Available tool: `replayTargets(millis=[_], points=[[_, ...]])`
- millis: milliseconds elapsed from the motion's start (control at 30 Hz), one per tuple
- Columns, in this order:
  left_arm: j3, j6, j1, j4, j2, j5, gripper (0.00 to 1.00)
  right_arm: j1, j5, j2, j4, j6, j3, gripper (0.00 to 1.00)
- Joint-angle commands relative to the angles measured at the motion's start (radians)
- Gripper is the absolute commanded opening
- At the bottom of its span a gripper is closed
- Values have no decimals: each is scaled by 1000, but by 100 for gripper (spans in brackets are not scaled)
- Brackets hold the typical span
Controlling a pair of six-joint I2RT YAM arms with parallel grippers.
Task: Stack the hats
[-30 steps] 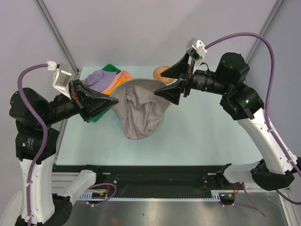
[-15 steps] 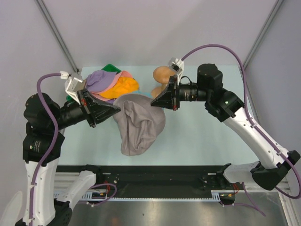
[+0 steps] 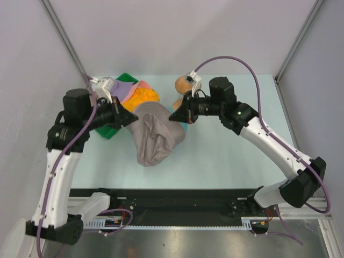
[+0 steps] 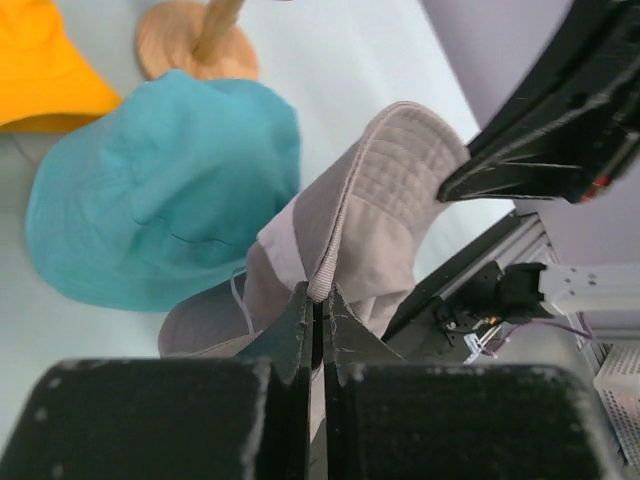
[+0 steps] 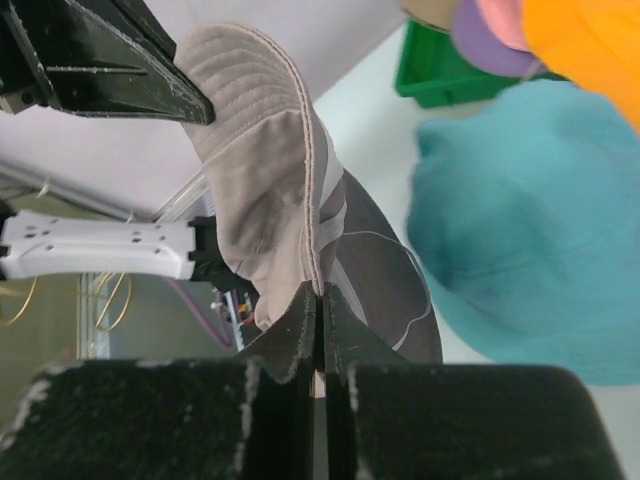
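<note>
Pinching the grey hat (image 3: 156,137) by its brim from opposite sides, the left gripper (image 4: 314,300) and the right gripper (image 5: 318,300) are each pressed tight on a fold of cloth. The brim stretches gripper to gripper, but the hat's long axis runs from the grippers toward the near edge, and neither is nearer. The crown sags toward the near edge. The teal hat (image 4: 160,190) lies flat on the bench (image 3: 231,156) right beneath the grey one, almost covered from above. Just beyond the teal hat sits the orange hat (image 3: 142,98). My read: lowering both grippers together should set grey on teal.
</note>
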Motion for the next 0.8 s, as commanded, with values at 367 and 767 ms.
replayTargets(millis=[367, 767], points=[[3, 16, 25, 204, 285, -105, 0, -131, 108, 151, 158, 110, 15, 0], [17, 39, 49, 273, 463, -136, 0, -143, 249, 236, 173, 135, 25, 7]])
